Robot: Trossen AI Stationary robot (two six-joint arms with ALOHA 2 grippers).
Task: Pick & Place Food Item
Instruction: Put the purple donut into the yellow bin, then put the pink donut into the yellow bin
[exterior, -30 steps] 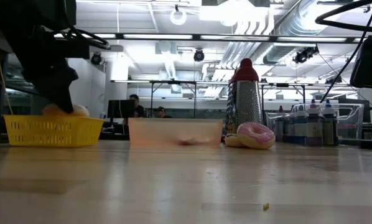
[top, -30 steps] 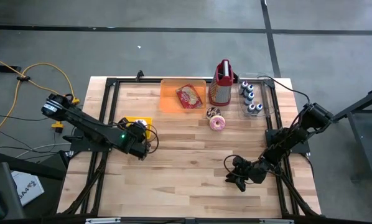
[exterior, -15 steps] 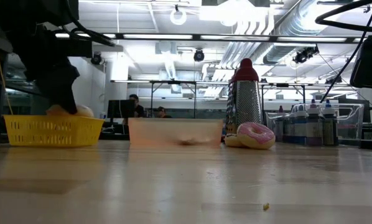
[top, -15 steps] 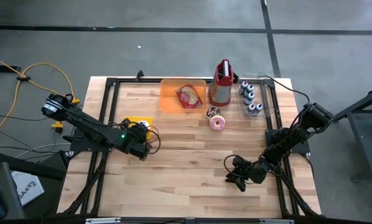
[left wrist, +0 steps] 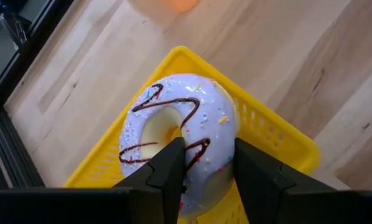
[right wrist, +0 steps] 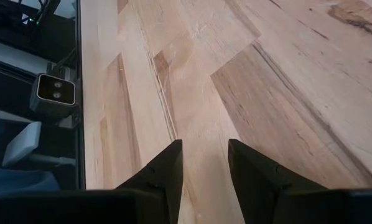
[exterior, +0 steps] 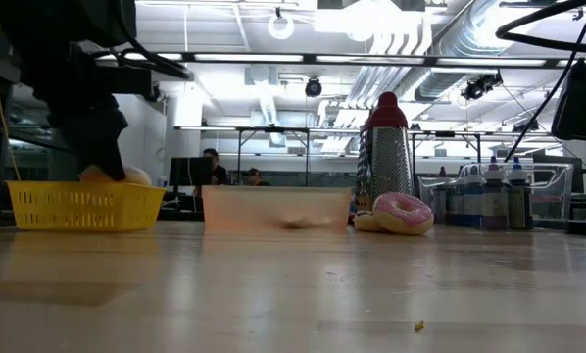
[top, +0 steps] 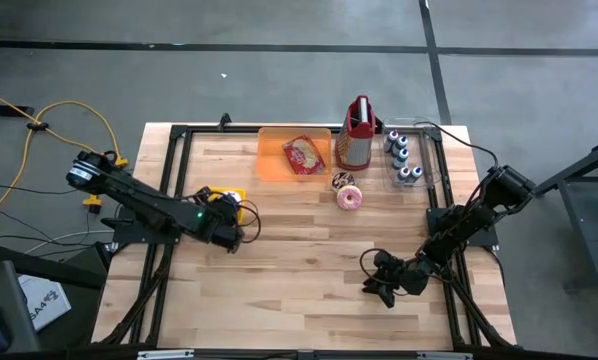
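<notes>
A white-frosted donut (left wrist: 173, 106) with chocolate drizzle and sprinkles sits in my left gripper (left wrist: 208, 149), which is shut on it over the yellow basket (left wrist: 279, 134) at the table's left. From the low camera only the donut's top (exterior: 117, 176) shows above the basket's rim (exterior: 85, 186). In the high view my left gripper (top: 234, 222) covers part of the basket (top: 217, 194). My right gripper (top: 384, 287) rests low near the table's front right, open over bare wood (right wrist: 204, 155). My left gripper pinches the donut's ring (left wrist: 211, 134) between its two fingers, one finger (left wrist: 173, 158) at the edge of the hole, the other (left wrist: 251, 165) on the outer rim. The fingers slant down from the table's near left. The donut stands tilted, its lower part below the basket's rim; whether it touches the basket's floor I cannot tell.
At the far middle stand an orange tray (top: 294, 155) with a food item, a metal grater (top: 355, 140) with a red top, and a clear bin of bottles (top: 404, 158). A pink donut (top: 349, 197) and another small donut (top: 343, 181) lie before the grater.
My left gripper has edged slightly toward the table's right over the basket, still shut on the donut, and the donut has shifted with it.
</notes>
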